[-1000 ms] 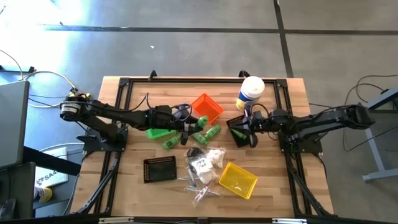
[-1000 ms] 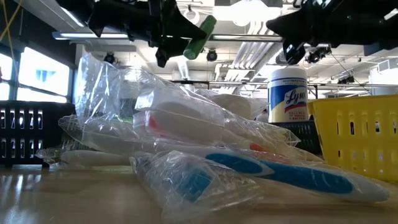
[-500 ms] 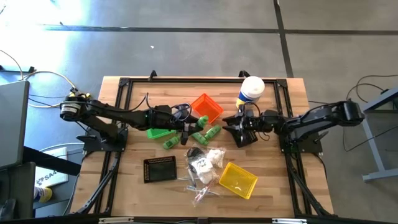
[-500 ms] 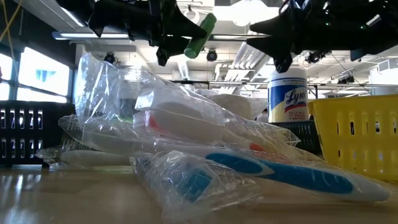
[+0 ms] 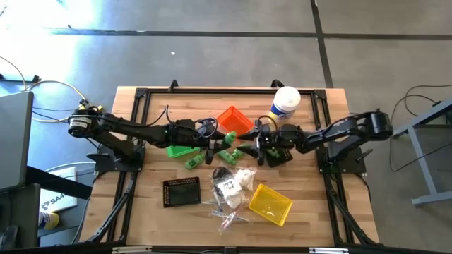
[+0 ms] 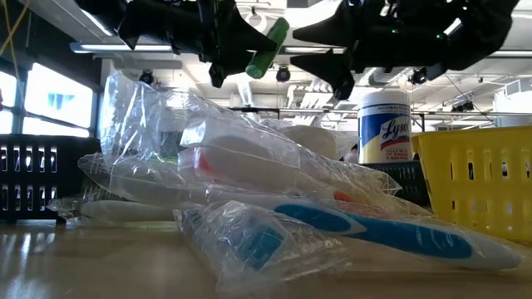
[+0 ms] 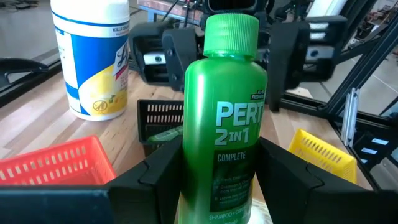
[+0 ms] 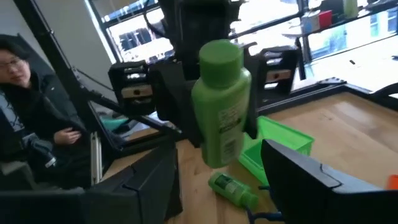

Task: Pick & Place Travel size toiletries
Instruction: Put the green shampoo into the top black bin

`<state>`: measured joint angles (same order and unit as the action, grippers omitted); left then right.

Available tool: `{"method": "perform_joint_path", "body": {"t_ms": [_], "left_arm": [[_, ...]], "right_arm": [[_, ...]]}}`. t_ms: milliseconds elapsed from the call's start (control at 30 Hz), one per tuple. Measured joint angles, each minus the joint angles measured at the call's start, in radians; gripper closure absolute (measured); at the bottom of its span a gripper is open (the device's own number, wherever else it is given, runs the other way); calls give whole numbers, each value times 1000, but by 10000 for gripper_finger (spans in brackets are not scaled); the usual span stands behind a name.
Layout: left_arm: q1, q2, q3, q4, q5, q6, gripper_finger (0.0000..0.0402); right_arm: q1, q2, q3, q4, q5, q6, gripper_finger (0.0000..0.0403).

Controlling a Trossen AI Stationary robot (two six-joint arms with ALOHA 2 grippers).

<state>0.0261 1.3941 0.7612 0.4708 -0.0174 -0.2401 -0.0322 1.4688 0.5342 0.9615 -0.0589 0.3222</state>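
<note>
A green mini bottle [image 7: 227, 112], one of the travel size toiletries, is up in the air over the table's middle with my left gripper [image 7: 227, 158] shut on it. My right gripper [image 8: 224, 180] is open and level just right of the bottle's cap [image 6: 278, 33], its fingers apart from it. More green bottles [image 5: 234, 150], white packets [image 5: 240, 180] and clear-wrapped sticks [image 5: 229, 212] lie flat on the table. My left gripper pinches the bottle's lower body [image 7: 186, 180] between its two fingers [image 7: 155, 174]. The fingers come level from the table's left and cross the bottle. The bottle is lifted clear, its cap end [image 7: 231, 28] sticking out past the fingertips toward the right arm and tilted steeply upward.
Small bins stand around: green [image 5: 180, 150], orange [image 5: 235, 121], black [image 5: 181, 190], yellow [image 5: 270, 203] and a dark one [image 5: 282, 154] under my right arm. A white-lidded canister [image 5: 284, 104] stands far right. A person [image 8: 18, 93] sits beyond the table.
My right gripper has travelled toward the table's left, up to the held bottle, and has opened on the way. My left gripper and the bottle have stayed where they were.
</note>
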Motion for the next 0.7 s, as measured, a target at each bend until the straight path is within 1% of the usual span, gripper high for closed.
{"method": "perform_joint_path", "body": {"t_ms": [133,200,267,400,567,700], "left_arm": [[0,0,0,-3,0,0,227],[0,0,0,-3,0,0,227],[0,0,0,-5,0,0,227],[-1,0,1,-7,0,0,227],[-1,0,1,-6,2,0,227],[-1,1,2,-10,-4,0,227]], "right_arm": [[0,44,45,0,2,2,172],[-1,61,65,1,-13,17,171],[-1,77,83,0,-45,18,167],[-1,96,115,-3,-45,14,154],[-1,111,148,-13,-40,-8,151],[0,111,164,-29,2,-12,151]]}}
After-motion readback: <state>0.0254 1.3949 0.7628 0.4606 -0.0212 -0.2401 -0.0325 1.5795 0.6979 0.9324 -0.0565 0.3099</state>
